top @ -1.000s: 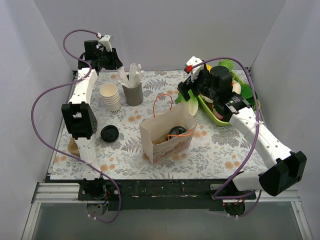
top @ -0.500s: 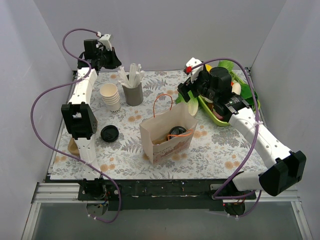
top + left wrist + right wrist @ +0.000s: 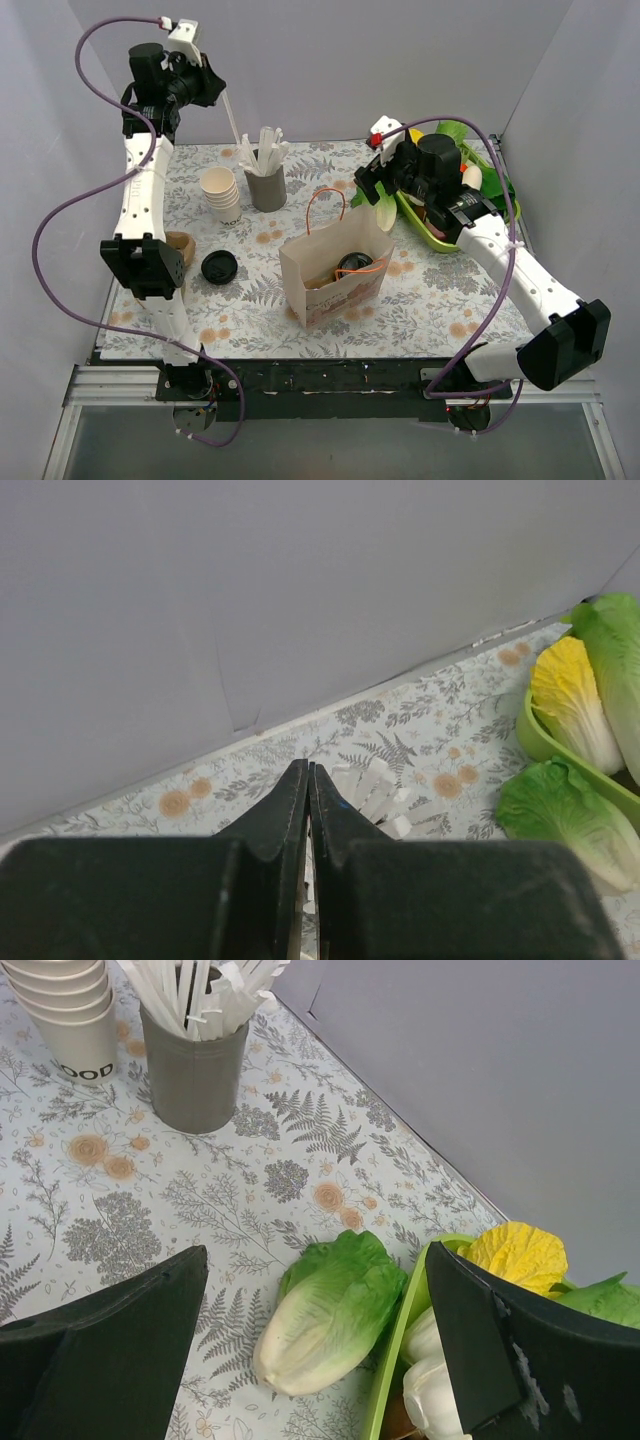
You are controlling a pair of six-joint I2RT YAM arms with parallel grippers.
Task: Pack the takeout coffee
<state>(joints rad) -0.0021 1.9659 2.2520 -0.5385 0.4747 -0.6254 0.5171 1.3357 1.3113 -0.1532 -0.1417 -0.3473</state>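
Observation:
The takeout coffee (image 3: 352, 263) stands inside the open paper bag (image 3: 330, 285); only its black lid shows. My left gripper (image 3: 214, 90) is raised high at the back left, shut on a white wrapped straw (image 3: 232, 118) that hangs down toward the grey straw holder (image 3: 266, 187). In the left wrist view the left gripper (image 3: 310, 770) has its jaws pressed together with the straw (image 3: 308, 882) as a thin white strip between them. My right gripper (image 3: 374, 182) hovers open at the back right, above a lettuce head (image 3: 335, 1310), with nothing between the fingers of the right gripper (image 3: 315, 1255).
A stack of lidless paper cups (image 3: 221, 193) stands left of the holder. A loose black lid (image 3: 218, 266) and a brown object (image 3: 181, 245) lie at the left. A green tray (image 3: 428, 228) of vegetables sits at the back right. One of the bag's orange handles sticks up; the other is folded down over the coffee's lid.
My left arm has risen and swung up to the back left, its jaws have shut on a straw, and the straw has come up out of the holder. The right arm has not moved.

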